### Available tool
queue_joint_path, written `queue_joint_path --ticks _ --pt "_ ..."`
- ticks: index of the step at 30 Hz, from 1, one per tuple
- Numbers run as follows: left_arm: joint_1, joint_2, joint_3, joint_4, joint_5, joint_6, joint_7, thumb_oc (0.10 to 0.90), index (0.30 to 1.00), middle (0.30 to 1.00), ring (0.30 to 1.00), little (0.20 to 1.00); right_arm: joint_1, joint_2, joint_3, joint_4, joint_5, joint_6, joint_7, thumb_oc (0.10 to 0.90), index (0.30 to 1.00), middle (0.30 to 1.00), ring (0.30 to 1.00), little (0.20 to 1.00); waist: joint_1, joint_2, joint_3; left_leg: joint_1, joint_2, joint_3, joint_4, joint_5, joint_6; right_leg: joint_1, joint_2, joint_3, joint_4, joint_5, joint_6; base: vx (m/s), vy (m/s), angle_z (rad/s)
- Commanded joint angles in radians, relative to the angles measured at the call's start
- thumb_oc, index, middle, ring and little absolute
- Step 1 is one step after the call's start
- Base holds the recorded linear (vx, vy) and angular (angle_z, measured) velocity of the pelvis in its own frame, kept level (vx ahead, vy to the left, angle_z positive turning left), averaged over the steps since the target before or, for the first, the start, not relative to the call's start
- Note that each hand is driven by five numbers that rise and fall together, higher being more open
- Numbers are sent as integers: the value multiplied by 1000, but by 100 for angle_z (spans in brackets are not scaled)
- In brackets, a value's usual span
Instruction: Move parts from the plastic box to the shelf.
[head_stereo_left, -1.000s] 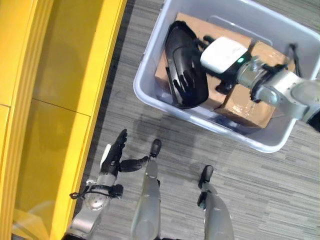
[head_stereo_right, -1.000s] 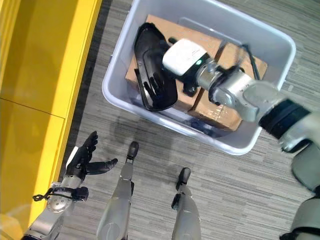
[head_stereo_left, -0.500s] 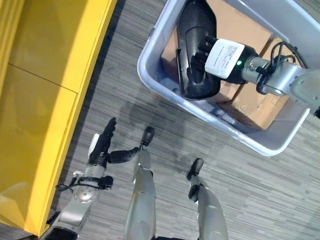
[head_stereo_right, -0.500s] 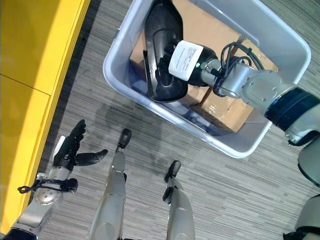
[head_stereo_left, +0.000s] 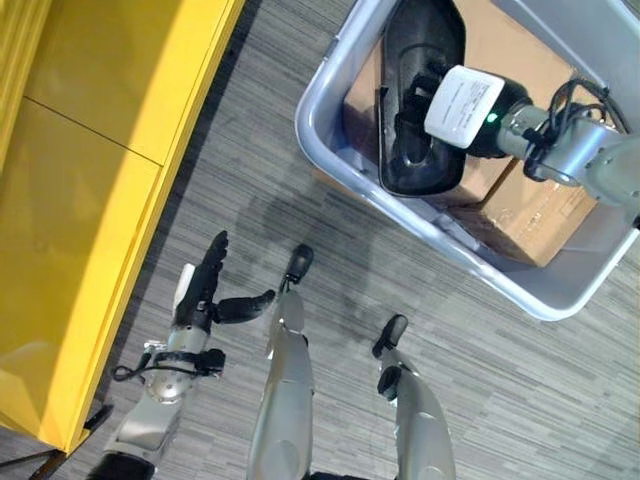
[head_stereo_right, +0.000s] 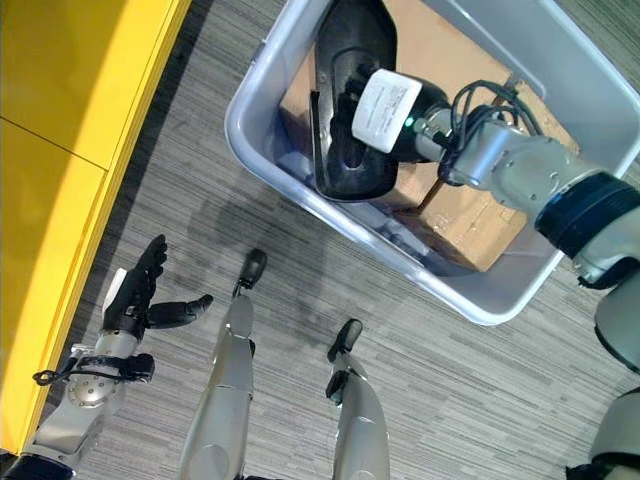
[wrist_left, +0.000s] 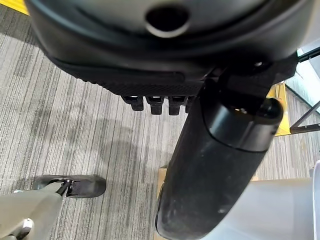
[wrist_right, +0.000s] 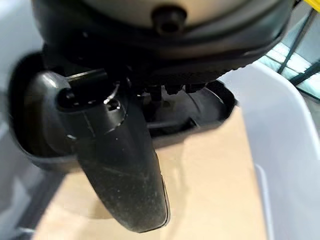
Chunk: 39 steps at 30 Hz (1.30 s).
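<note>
Currently the right hand is inside the plastic box, open fingers reaching into the black part. Part sits tilted under those fingers, resting on the cardboard boxes in the box, its lower end near the box's near wall. Right wrist view: thumb lies over the part's hollow, cardboard just past it. Left hand hangs over the grey floor, fingers straight and spread, holding nothing, yellow shelf beside its fingertips.

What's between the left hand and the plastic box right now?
Just bare grey floor, seen in the left eye view: the open left hand hangs beside the yellow shelf, apart from the plastic box.
</note>
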<state>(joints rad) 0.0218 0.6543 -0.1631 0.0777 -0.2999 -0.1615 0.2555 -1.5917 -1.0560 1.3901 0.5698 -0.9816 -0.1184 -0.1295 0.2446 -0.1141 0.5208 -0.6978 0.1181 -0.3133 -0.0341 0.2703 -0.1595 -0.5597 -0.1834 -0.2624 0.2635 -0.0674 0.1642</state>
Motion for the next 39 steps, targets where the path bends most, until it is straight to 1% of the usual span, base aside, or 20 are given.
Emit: queue_joint_path --ticks 1,3,4,6,7,11,12,13,16,17,18,19,22,29,32,34,37,39 --pt "-6 56 38 -65 27 -85 34 900 1000 1000 1000 1000 -134 -78 10 36 -18 70 -69 900 1000 1000 1000 1000 17 -55 -1 87 32 15 -53 -17 0 54 20 -69 -109 96 -27 0 0 0" --pt "-12 55 34 -63 24 -89 37 900 1000 1000 1000 1000 -125 -74 10 76 -20 79 -79 900 1000 1000 1000 1000 19 -49 -1 75 28 12 -53 -18 0 40 18 -71 -107 94 -27 53 -20 1" --pt "-15 53 27 -62 21 -90 40 900 1000 1000 1000 1000 -111 -71 10 118 -29 87 -87 900 1000 1000 1000 1000 21 -44 -1 73 26 5 -53 -40 -1 36 20 -64 -98 66 -21 108 -44 3" --pt "-13 49 25 -60 20 -92 41 900 1000 1000 1000 1000 -93 -70 10 173 -34 98 -91 900 1000 1000 1000 1000 27 -34 -1 56 20 -1 -53 -38 1 17 16 -66 -88 63 -21 70 -20 9" --pt "-15 38 18 -56 19 -97 43 900 1000 1000 1000 1000 -74 -66 10 228 -31 111 -94 900 1000 1000 1000 1000 31 -18 -1 35 12 -6 -53 -35 2 -4 11 -70 -81 60 -21 33 3 12" --pt "-20 5 8 -50 19 -103 51 900 1000 1000 1000 1000 -37 -40 10 330 -15 128 -105 900 1000 1000 1000 1000 33 24 -1 -1 0 -14 -53 -31 4 -46 3 -74 -61 51 -21 24 9 11" --pt "-21 5 7 -50 19 -103 51 900 1000 1000 1000 1000 -37 -39 10 333 -15 128 -107 900 1000 1000 1000 1000 33 24 -1 -2 0 -15 -53 -30 4 -47 3 -75 -59 50 -21 19 9 3" --pt "-26 -14 9 -47 21 -109 60 900 1000 1000 1000 1000 -23 -23 10 377 -6 136 -117 900 1000 1000 1000 1000 35 46 -1 -19 -6 -18 -53 -28 5 -67 -1 -76 -52 49 -21 23 0 4" --pt "-41 -47 3 -33 19 -114 70 900 1000 1000 1000 1000 12 10 10 443 -5 146 -117 900 1000 1000 1000 1000 39 80 -1 -49 -13 -24 -53 -24 9 -103 -8 -76 -37 46 -20 22 -1 8" --pt "-46 -63 2 -31 18 -115 73 900 1000 1000 1000 1000 20 20 10 458 4 148 -117 843 920 920 920 920 38 94 -1 -56 -17 -25 -53 -23 10 -112 -10 -76 -34 46 -19 11 11 8" --pt "-49 -74 0 -30 19 -117 75 900 1000 1000 1000 1000 27 27 9 471 13 147 -116 569 536 536 536 536 37 104 -1 -62 -19 -26 -53 -21 11 -117 -12 -78 -31 45 -19 7 10 11" --pt "-50 -80 -4 -27 19 -117 75 900 1000 1000 1000 1000 39 34 -6 478 20 148 -120 400 300 300 300 300 38 110 -1 -69 -23 -28 -53 -19 12 -123 -13 -79 -27 43 -19 8 15 10" --pt "-66 -91 -20 -18 19 -120 78 900 1000 1000 1000 1000 98 49 -62 477 53 146 -129 400 300 300 300 300 44 121 -1 -81 -31 -32 -53 -17 18 -145 -18 -79 -12 39 -19 5 21 2" --pt "-76 -93 -34 -8 16 -121 83 900 1000 1000 1000 1000 172 50 -122 443 85 141 -153 400 300 300 300 300 48 125 -1 -66 -35 -30 -53 -18 23 -134 -24 -79 -6 37 -21 -9 16 3" --pt "-82 -96 -47 2 12 -119 80 900 1000 1000 1000 1000 204 49 -159 423 119 136 -166 400 300 300 300 300 47 126 -1 -50 -36 -28 -53 -18 25 -116 -25 -80 -10 39 -21 -28 17 8" --pt "-87 -104 -57 8 11 -117 82 900 1000 1000 1000 1000 246 51 -218 402 172 132 -182 400 300 300 300 300 42 127 -1 -34 -37 -25 -53 -18 27 -97 -26 -81 -16 45 -21 -40 22 7" --pt "-88 -100 -71 17 11 -112 76 900 1000 1000 1000 1000 279 59 -232 384 170 127 -183 400 300 300 300 300 45 124 -1 -15 -35 -24 -53 -20 30 -77 -23 -80 -25 48 -22 -24 11 6" --pt "-96 -96 -80 23 10 -107 68 900 1000 1000 1000 1000 324 73 -238 371 152 122 -182 400 300 300 300 300 45 120 -1 13 -35 -25 -53 -21 29 -40 -21 -84 -39 53 -23 -59 -8 6"
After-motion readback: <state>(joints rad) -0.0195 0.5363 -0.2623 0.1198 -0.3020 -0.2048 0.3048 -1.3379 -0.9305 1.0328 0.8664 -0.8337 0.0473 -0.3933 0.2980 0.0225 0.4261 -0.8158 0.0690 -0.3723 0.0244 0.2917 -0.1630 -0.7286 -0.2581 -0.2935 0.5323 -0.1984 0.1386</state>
